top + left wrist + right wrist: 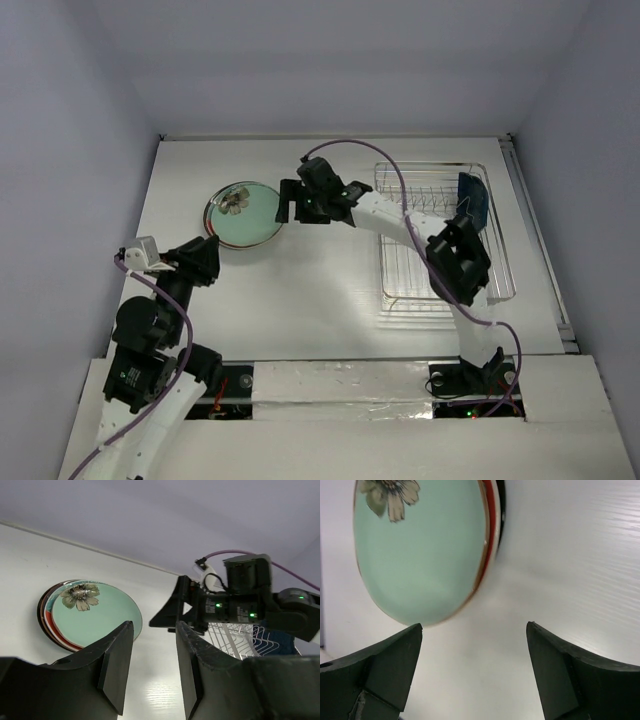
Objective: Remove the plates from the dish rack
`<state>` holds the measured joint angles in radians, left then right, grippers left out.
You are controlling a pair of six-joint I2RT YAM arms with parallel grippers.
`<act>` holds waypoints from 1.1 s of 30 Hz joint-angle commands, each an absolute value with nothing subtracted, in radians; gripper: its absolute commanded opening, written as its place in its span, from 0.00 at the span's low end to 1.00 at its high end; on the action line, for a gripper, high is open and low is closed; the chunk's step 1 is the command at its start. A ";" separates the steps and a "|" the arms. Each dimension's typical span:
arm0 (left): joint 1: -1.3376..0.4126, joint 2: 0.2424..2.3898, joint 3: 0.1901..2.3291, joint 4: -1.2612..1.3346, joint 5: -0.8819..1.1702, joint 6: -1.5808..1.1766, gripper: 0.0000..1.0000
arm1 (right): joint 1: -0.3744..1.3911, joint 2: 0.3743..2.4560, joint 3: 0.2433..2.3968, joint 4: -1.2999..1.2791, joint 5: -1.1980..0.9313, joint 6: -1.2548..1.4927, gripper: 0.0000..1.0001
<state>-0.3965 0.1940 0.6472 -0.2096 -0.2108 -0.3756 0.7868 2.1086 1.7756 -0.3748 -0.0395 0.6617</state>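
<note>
Plainly, right pincer [474,627] gapes empty beside the glossy round mint plate [420,565]; left pincer [154,630] ajar.

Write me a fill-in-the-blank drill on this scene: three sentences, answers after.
1. The top plate of the stack is mint green with a ____ painted near its rim.
2. The fingers of the right gripper stand ____ beside that stack, holding nothing.
3. The one dish standing in the dish rack is dark ____.
Missing words: flower; open; blue.
</note>
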 commanded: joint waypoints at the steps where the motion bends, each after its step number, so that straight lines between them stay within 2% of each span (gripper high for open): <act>1: -0.391 0.175 0.649 -0.169 -0.207 -0.374 0.36 | 0.795 1.955 1.741 -0.472 0.081 0.525 0.89; 3: -0.391 0.169 0.649 -0.169 -0.207 -0.373 0.36 | 0.795 1.852 1.675 -0.476 0.252 0.525 0.73; 4: -0.391 0.166 0.649 -0.167 -0.207 -0.374 0.36 | 0.795 1.807 1.643 -0.476 0.309 0.526 0.59; 5: -0.391 0.163 0.647 -0.167 -0.207 -0.373 0.36 | 0.773 1.713 1.570 -0.474 0.361 0.531 0.20; 6: -0.391 0.161 0.647 -0.167 -0.207 -0.374 0.36 | 0.756 1.662 1.530 -0.480 0.414 0.534 0.05; 7: -0.391 0.155 0.647 -0.166 -0.207 -0.374 0.36 | 0.732 1.613 1.494 -0.498 0.501 0.540 0.00; 12: -0.402 0.121 0.644 -0.166 -0.207 -0.374 0.34 | 0.455 1.338 1.246 -0.551 0.656 0.555 0.00; 14: -0.411 0.101 0.646 -0.166 -0.207 -0.376 0.26 | 0.367 1.246 1.197 -0.551 0.695 0.540 0.00; 15: -0.422 0.094 0.646 -0.166 -0.207 -0.376 0.22 | 0.326 1.226 1.177 -0.551 0.698 0.534 0.03; 16: -0.422 0.081 0.647 -0.166 -0.207 -0.377 0.18 | 0.257 1.201 1.152 -0.555 0.689 0.513 0.13; 17: -0.422 0.078 0.646 -0.167 -0.207 -0.376 0.09 | 0.230 1.195 1.146 -0.560 0.686 0.499 0.51; 18: -0.431 0.074 0.646 -0.169 -0.207 -0.377 0.05 | 0.210 1.190 1.141 -0.561 0.693 0.485 0.68; 19: -0.440 0.071 0.647 -0.170 -0.207 -0.379 0.01 | 0.192 1.193 1.138 -0.574 0.695 0.471 0.76; 21: -0.440 0.072 0.649 -0.179 -0.207 -0.380 0.00 | 0.147 1.227 1.164 -0.598 0.702 0.445 0.77; 24: -0.451 0.071 0.653 -0.184 -0.207 -0.387 0.00 | 0.124 1.310 1.212 -0.630 0.756 0.399 0.70; 26: -0.460 0.064 0.652 -0.186 -0.207 -0.388 0.09 | 0.124 1.359 1.241 -0.641 0.775 0.361 0.66; 28: -0.460 0.063 0.652 -0.183 -0.207 -0.388 0.19 | 0.124 1.425 1.268 -0.624 0.746 0.295 0.65; 31: -0.460 0.057 0.652 -0.184 -0.207 -0.385 0.28 | 0.124 1.529 1.331 -0.652 0.775 0.234 0.66; 33: -0.469 0.055 0.650 -0.181 -0.207 -0.383 0.30 | 0.124 1.584 1.392 -0.682 0.847 0.216 0.66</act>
